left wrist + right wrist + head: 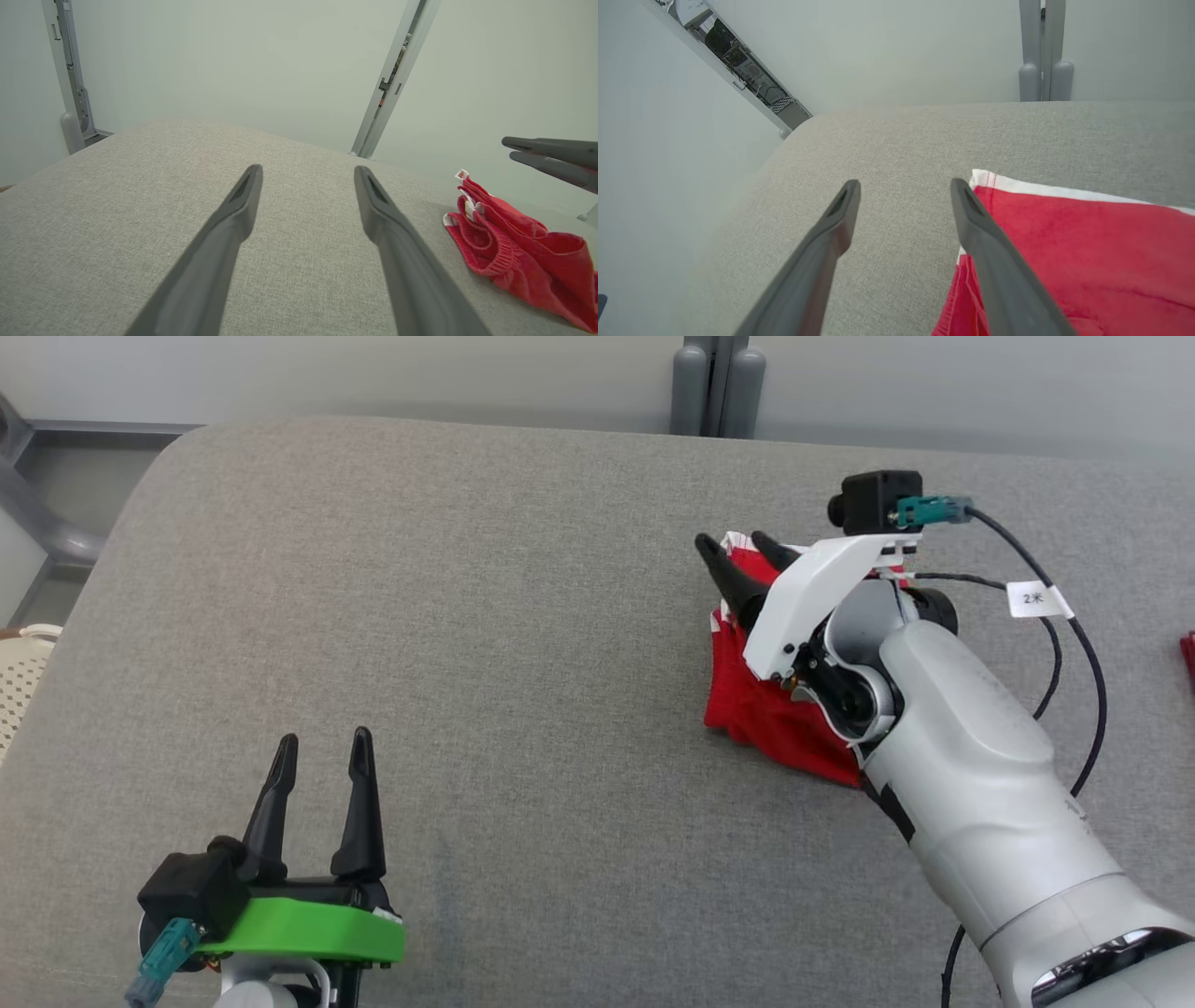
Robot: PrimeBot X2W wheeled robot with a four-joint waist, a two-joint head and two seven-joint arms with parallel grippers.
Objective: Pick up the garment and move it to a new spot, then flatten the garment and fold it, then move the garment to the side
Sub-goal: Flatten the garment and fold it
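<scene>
On right side of grey woven cushion (485,616) I see folded red garment (761,714), soft knit, white trim. Right gripper (730,539) hovers above it, jaws spread, holding nothing. Left gripper (324,737) also spread wide, empty, well apart from garment. Left wrist view adds ribbed waistband (495,242); right wrist view, flat white hem (1045,189).

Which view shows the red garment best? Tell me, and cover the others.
The left wrist view: the red garment lies unobstructed, its stacked layers and white trim visible, only one end cropped. In the head view the right gripper and its arm cover much of it. The right wrist view catches a white-edged corner, cropped.
</scene>
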